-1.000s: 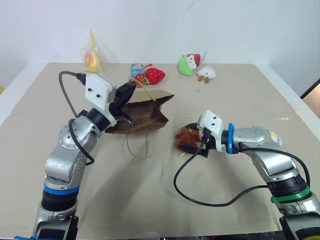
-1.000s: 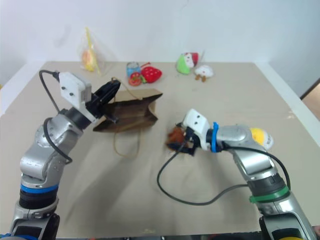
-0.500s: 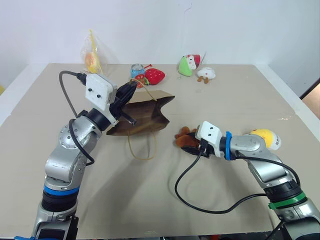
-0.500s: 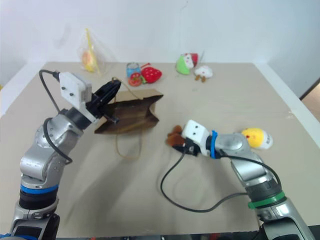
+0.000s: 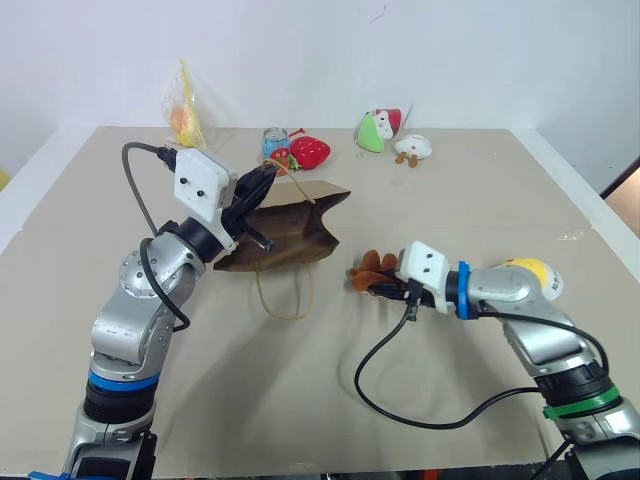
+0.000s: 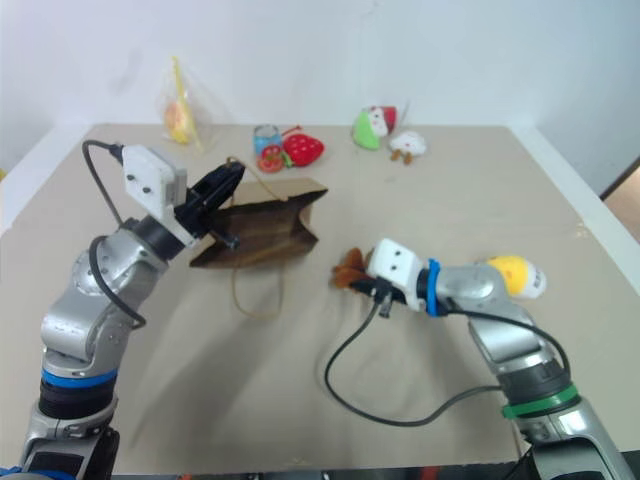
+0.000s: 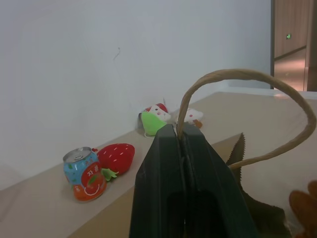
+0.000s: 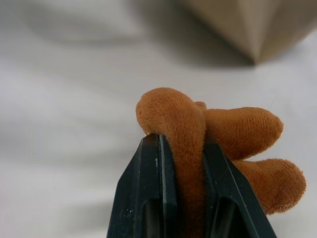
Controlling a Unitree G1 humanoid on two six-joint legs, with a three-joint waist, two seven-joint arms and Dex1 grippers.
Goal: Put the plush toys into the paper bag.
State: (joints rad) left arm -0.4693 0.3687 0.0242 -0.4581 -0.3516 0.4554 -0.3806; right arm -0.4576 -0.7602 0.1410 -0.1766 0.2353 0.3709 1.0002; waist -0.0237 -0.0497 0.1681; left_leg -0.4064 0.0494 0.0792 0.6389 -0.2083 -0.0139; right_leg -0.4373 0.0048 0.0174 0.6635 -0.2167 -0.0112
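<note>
Two task plush toys: fuzzy brown animal (image 5: pixel 374 270) pinched by right gripper (image 5: pixel 388 288) just above the table (image 5: pixel 300 400); smooth yellow egg-shaped one (image 5: pixel 532 276) beside that arm. One creased kraft paper bag (image 5: pixel 285 236), left gripper (image 5: pixel 262 182) clamped on its twisted-cord handle (image 7: pixel 247 99).

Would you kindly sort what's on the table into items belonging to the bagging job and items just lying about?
Belonging to the job:
- brown plush, gripped by the right tool
- yellow plush
- paper bag, handle held by the left tool

Lying about:
- strawberry plush
- drink can
- green plush
- white plush
- yellow plastic bag
</note>
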